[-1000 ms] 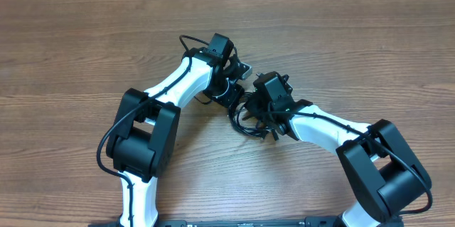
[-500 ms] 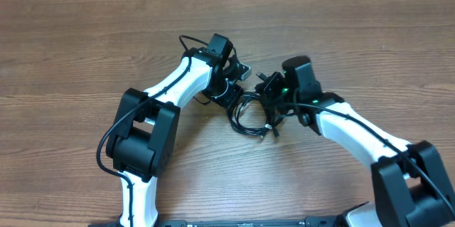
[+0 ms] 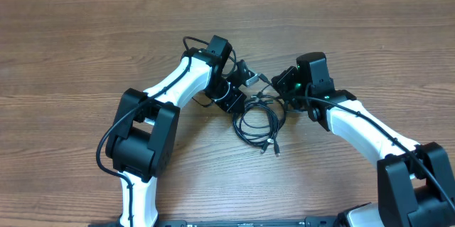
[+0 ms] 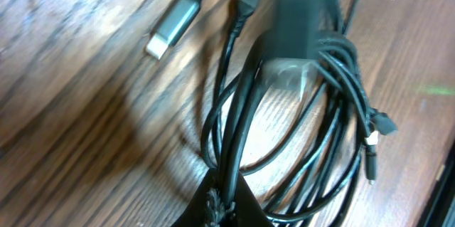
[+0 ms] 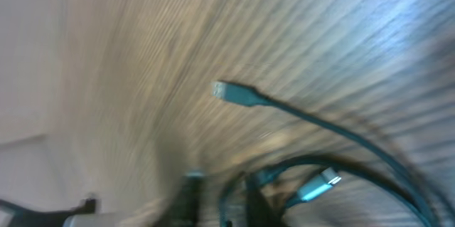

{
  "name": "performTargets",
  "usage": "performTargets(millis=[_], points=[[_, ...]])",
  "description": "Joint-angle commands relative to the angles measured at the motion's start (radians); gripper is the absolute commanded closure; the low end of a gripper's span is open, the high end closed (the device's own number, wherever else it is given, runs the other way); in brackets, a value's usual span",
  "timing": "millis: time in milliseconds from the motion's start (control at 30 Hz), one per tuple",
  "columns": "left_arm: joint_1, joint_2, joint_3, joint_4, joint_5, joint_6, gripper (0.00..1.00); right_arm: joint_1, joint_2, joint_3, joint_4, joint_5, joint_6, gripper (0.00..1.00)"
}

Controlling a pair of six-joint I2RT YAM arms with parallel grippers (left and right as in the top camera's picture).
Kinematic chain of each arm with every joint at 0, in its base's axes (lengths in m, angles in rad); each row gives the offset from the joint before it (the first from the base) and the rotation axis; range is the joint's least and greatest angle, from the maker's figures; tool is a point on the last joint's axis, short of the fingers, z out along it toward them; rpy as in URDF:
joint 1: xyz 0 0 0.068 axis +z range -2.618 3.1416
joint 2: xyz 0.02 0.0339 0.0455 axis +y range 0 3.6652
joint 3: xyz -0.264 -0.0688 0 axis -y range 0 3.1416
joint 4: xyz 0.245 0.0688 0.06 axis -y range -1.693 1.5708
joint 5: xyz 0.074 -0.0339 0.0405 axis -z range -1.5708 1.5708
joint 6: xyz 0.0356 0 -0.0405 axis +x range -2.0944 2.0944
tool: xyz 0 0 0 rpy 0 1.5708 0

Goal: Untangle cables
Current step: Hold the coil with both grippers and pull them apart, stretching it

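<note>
While the cables (image 3: 259, 122) are seen coiled on the wooden table (image 3: 78, 35) between the arms, one strand is pinched in the closed left gripper (image 3: 240, 99), apparently as an anchor. The right gripper (image 3: 281, 90) is slightly open.

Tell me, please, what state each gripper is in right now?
Left gripper: closed, pinching the cables.
Right gripper: slightly open; its wrist view is blurred.

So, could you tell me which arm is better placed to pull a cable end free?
Probably right: the left gripper pins the cables; the right gripper faces a loose plug.
</note>
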Motion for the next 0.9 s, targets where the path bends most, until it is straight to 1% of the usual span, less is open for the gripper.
performTargets(millis=[0, 67, 100, 167, 267, 433, 533, 567, 667, 867], points=[[0.0, -0.043, 0.007, -0.008, 0.062, 0.048, 0.96, -0.006, -0.014, 0.0, -0.037, 0.089, -0.007, 0.6], [0.0, -0.056, 0.007, -0.013, 0.062, 0.048, 0.96, -0.006, -0.014, 0.0, -0.077, 0.113, -0.01, 0.38], [0.0, -0.062, 0.007, -0.016, 0.062, 0.048, 0.96, -0.007, -0.014, 0.0, -0.098, 0.122, -0.011, 0.29], [0.0, -0.079, 0.007, -0.023, 0.061, 0.048, 0.96, -0.01, -0.014, 0.0, -0.144, 0.132, -0.031, 0.24], [0.0, -0.105, 0.007, -0.033, 0.061, 0.048, 0.96, -0.027, -0.014, 0.0, -0.203, 0.128, -0.11, 0.15], [0.0, -0.151, 0.007, -0.05, 0.062, 0.049, 0.96, -0.105, -0.014, 0.0, -0.275, 0.048, -0.192, 0.11], [0.001, -0.176, 0.007, -0.037, 0.061, 0.048, 0.96, -0.161, -0.014, 0.0, -0.284, -0.091, -0.269, 0.06], [0.002, -0.183, 0.007, -0.023, 0.061, 0.045, 0.96, -0.174, -0.014, 0.0, -0.29, -0.137, -0.314, 0.05], [0.018, -0.195, 0.007, 0.048, 0.058, -0.029, 0.96, -0.192, -0.014, 0.0, -0.337, -0.193, -0.421, 0.02], [0.1, -0.202, 0.007, 0.135, 0.063, -0.177, 0.96, -0.192, -0.014, 0.0, -0.435, -0.192, -0.483, 0.0]])
